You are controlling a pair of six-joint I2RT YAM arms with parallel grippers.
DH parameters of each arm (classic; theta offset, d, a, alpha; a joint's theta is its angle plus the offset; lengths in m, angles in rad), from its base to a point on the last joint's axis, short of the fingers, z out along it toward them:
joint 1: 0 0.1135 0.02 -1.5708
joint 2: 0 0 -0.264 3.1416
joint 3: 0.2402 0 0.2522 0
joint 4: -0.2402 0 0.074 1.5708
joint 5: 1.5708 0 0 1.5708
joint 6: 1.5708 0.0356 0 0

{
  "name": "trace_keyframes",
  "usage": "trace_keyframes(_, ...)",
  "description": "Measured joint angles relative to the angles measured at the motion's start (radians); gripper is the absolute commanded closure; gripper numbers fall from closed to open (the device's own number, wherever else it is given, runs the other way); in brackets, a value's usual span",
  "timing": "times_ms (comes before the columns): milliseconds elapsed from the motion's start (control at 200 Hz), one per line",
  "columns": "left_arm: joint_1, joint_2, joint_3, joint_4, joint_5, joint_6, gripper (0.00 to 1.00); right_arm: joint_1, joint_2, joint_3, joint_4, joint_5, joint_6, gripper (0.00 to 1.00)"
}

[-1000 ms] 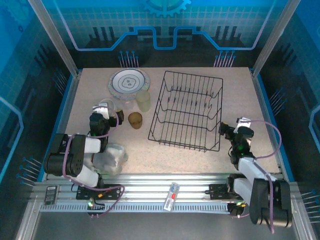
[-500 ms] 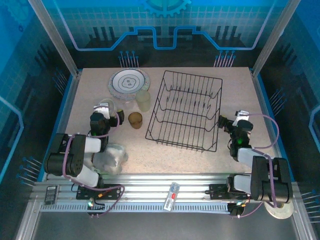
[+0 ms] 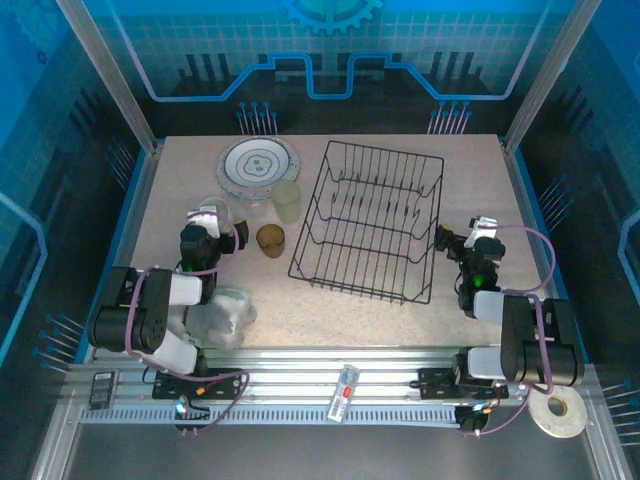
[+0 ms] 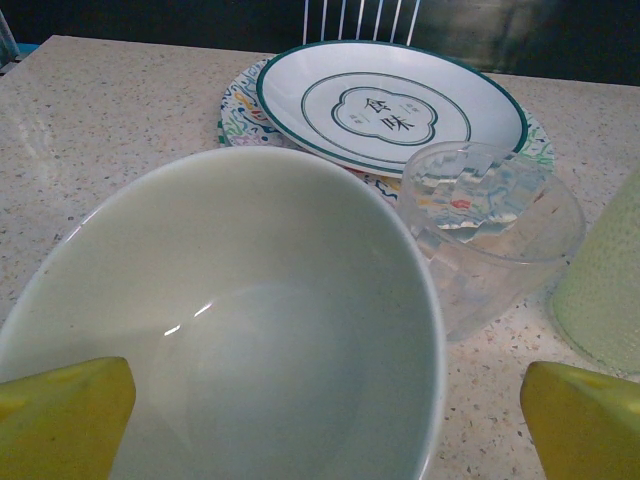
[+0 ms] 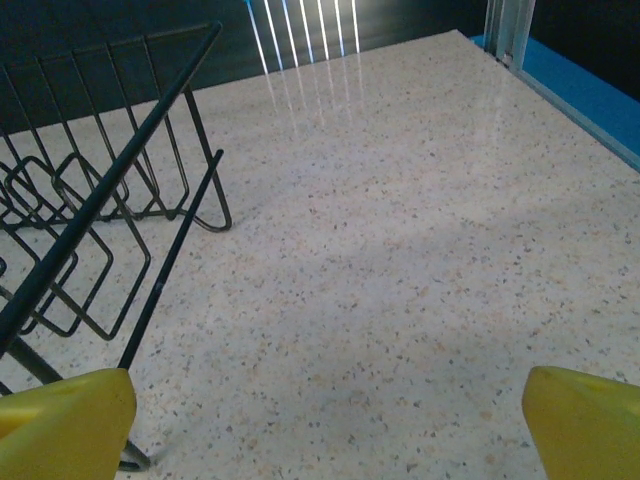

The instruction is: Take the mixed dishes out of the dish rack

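Note:
The black wire dish rack (image 3: 370, 222) stands empty in the middle of the table, and its corner (image 5: 90, 220) also appears in the right wrist view. Left of it lie a white green-rimmed plate (image 4: 390, 105) on a patterned plate (image 4: 238, 112), a clear bowl (image 4: 490, 230), a pale cup (image 3: 287, 200) and a brown cup (image 3: 270, 240). My left gripper (image 3: 213, 228) is open, its yellow fingertips (image 4: 65, 415) either side of a white bowl (image 4: 230, 320). My right gripper (image 3: 470, 240) is open over bare table right of the rack.
A whitish plastic lump (image 3: 222, 312) lies by the left arm's base. A white tape ring (image 3: 557, 415) sits off the table at the bottom right. The table's right edge with a blue rim (image 5: 580, 95) runs near the right gripper.
My right arm has moved a little further out over the table, uncovering the tape ring. The dish rack has shifted slightly to the left. The left arm has not moved.

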Motion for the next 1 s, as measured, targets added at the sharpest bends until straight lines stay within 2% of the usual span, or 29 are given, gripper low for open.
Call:
trace_keyframes(505,0.0,0.001,0.0,0.0,0.0,0.0,0.01,0.006,0.031,-0.009,0.072,-0.022,-0.007,0.0)
trace_keyframes(736,0.0,0.001,0.0,0.0,0.0,0.0,0.01,0.069,0.062,0.045,0.043,-0.041,-0.077,0.0)
trace_keyframes(876,0.0,0.001,0.0,0.0,0.0,0.0,0.01,0.117,0.148,0.062,0.117,-0.052,-0.123,0.0)
trace_keyframes(1001,0.0,0.001,0.001,0.0,-0.002,0.0,0.01,0.14,0.18,0.063,0.088,-0.053,-0.15,0.0)
